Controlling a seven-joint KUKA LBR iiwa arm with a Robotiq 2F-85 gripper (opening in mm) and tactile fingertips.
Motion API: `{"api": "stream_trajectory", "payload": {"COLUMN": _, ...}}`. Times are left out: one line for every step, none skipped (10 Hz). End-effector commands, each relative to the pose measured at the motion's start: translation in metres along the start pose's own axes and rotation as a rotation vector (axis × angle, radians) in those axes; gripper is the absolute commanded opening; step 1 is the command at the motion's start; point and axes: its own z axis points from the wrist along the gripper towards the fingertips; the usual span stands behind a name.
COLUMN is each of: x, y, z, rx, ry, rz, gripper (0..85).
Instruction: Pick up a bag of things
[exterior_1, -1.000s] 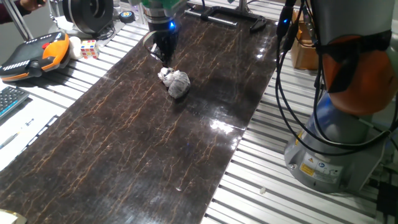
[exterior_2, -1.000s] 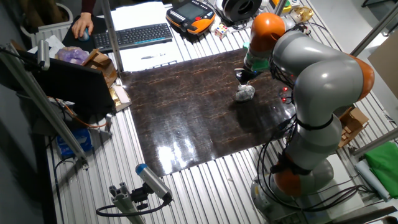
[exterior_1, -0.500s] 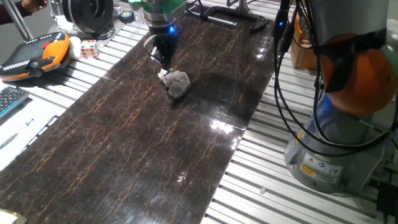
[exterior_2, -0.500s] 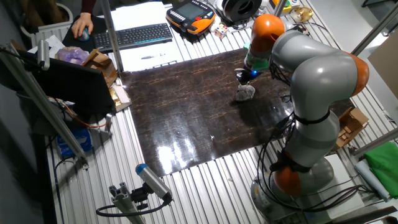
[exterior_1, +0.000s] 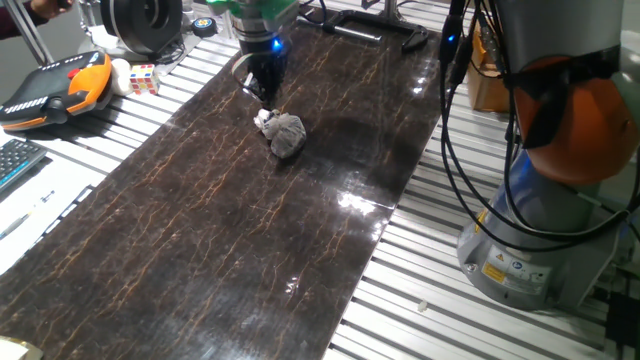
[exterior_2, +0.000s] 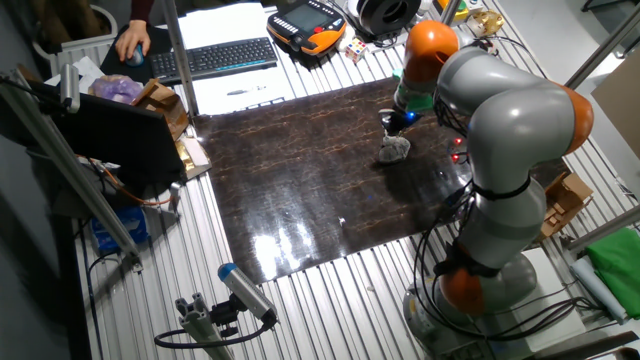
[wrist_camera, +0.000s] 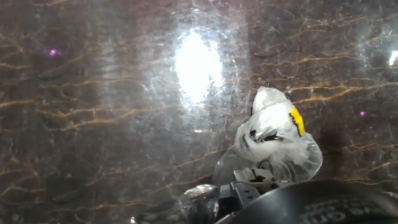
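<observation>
item: bag of things (exterior_1: 284, 133), wrinkled clear plastic with whitish lumps, under the gripper, seen against the dark marbled worktop (exterior_1: 200, 230) toward its far end in one fixed view, well clear of both long edges. wide bare surface runs from the bag to the near edge; slatted metal borders both sides.

item: end effector (exterior_1: 262, 93), lit blue at the wrist, directly over the bag's knotted end. fingertips at the plastic; contact cannot be told. whether the fingers are spread or closed cannot be told from any view.

changes: against half a second ago, bag and end effector sit at the same spot; a second ago the bag was at almost the same spot.

other fixed view: bag (exterior_2: 394, 148) under the end effector (exterior_2: 397, 122), about midway between the worktop's long edges; keyboard (exterior_2: 212, 57) and orange pendant (exterior_2: 307, 24) beyond the far edge.

hand view only: bag (wrist_camera: 273, 140) shows a yellow spot and dark flecks; a bright glare on the worktop (wrist_camera: 93, 124) left of it; end effector parts blurred at the bottom edge.
</observation>
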Motion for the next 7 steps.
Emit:
{"api": "stream_trajectory", "payload": {"x": 0.0001, "y": 0.0003, "z": -0.0001, "rx": 0.025, "ry": -0.01, "rz": 0.008, "gripper": 0.7}}
{"api": "stream_trajectory", "payload": {"x": 0.0001, "y": 0.0003, "z": -0.0001, "rx": 0.053, "ry": -0.006, "rz": 0.012, "gripper": 0.7}}
{"api": "stream_trajectory", "payload": {"x": 0.0001, "y": 0.0003, "z": -0.0001, "rx": 0.049, "ry": 0.012, "rz": -0.009, "gripper": 0.7}}
{"api": "stream_trajectory", "payload": {"x": 0.0001, "y": 0.0003, "z": -0.0001, "rx": 0.031, "ry": 0.009, "rz": -0.032, "gripper": 0.7}}
{"api": "stream_trajectory", "payload": {"x": 0.0001, "y": 0.0003, "z": -0.0001, "rx": 0.029, "ry": 0.005, "rz": -0.051, "gripper": 0.7}}
{"api": "stream_trajectory", "payload": {"x": 0.0001, "y": 0.0003, "z": -0.0001, "rx": 0.031, "ry": 0.005, "rz": -0.057, "gripper": 0.7}}
{"api": "stream_trajectory", "payload": {"x": 0.0001, "y": 0.0002, "z": 0.0, "rx": 0.047, "ry": 0.008, "rz": -0.069, "gripper": 0.7}}
